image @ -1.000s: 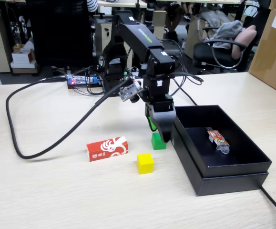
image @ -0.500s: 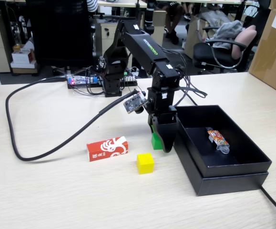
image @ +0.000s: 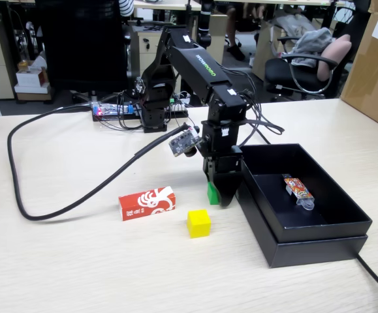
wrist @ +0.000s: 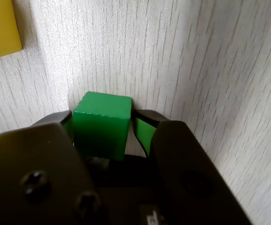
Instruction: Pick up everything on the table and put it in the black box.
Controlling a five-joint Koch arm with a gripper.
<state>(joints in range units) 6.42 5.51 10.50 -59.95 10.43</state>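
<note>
Gripper [wrist: 102, 129]: lowered to the tabletop with its jaws on either side of the green cube; in the wrist view one jaw lies against the cube's left face, while a thin gap shows between the other jaw and the right face, so the jaws are spread, not yet pinching. In the fixed view the gripper [image: 220, 195] points straight down just beside the black box.
Green cube [wrist: 101, 124]: sits on the table between the jaws; in the fixed view only a sliver of it [image: 211, 193] shows to the left of the black gripper.
Yellow cube [image: 198, 223]: on the table, near the green cube and closer to the camera in the fixed view; in the wrist view a corner of it [wrist: 1, 26] shows at the top left.
Red carton [image: 147, 203]: lies flat on the table, left of both cubes in the fixed view, apart from them.
Black box [image: 319, 238]: open, resting on the table to the right of the gripper in the fixed view.
Candy wrapper [image: 298, 190]: lies inside the black box, on its floor.
Table [image: 78, 261]: light wood grain.
Cable [image: 64, 202]: thick and black, looping across the table on the left in the fixed view.
</note>
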